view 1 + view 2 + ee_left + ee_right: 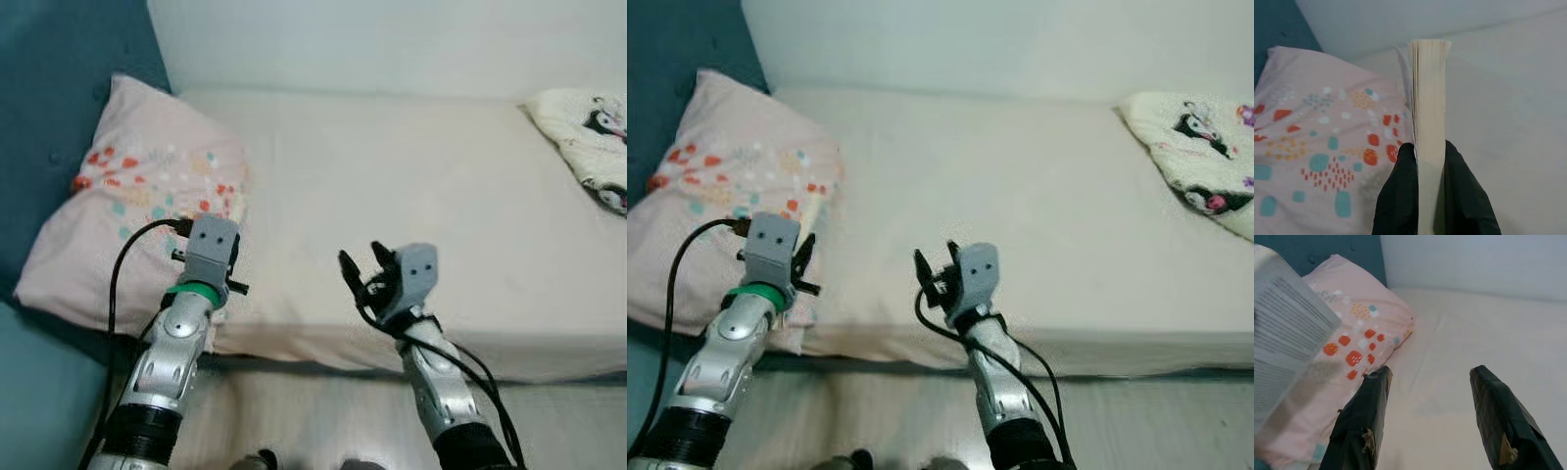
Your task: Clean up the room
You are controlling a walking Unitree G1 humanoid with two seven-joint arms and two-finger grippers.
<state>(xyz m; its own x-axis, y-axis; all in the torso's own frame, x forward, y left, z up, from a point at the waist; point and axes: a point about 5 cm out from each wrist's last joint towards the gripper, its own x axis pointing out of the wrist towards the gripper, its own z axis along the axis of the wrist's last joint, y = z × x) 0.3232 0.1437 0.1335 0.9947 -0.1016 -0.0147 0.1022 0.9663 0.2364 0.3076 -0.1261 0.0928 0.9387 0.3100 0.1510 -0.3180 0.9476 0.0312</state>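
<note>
Where your head views look down, both arms hover at the bed (411, 196) edge beside the pillow (127, 206). Left wrist view: left gripper (1431, 161) clamps a book (1429, 98) by its page edge. Right wrist view: right gripper (1427, 382) spread wide, empty, printed pages alongside.

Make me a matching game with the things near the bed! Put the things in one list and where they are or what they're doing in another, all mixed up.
Things:
1. pink pillow with red and teal spots
2. thick book with cream page edges
3. white blanket with cartoon characters
4. right hand

States:
A. open, holding nothing
B. at the blue headboard end of the bed
C. on the bed's far right
D. pinched in the left hand

Pairs: 1-B, 2-D, 3-C, 4-A
</note>
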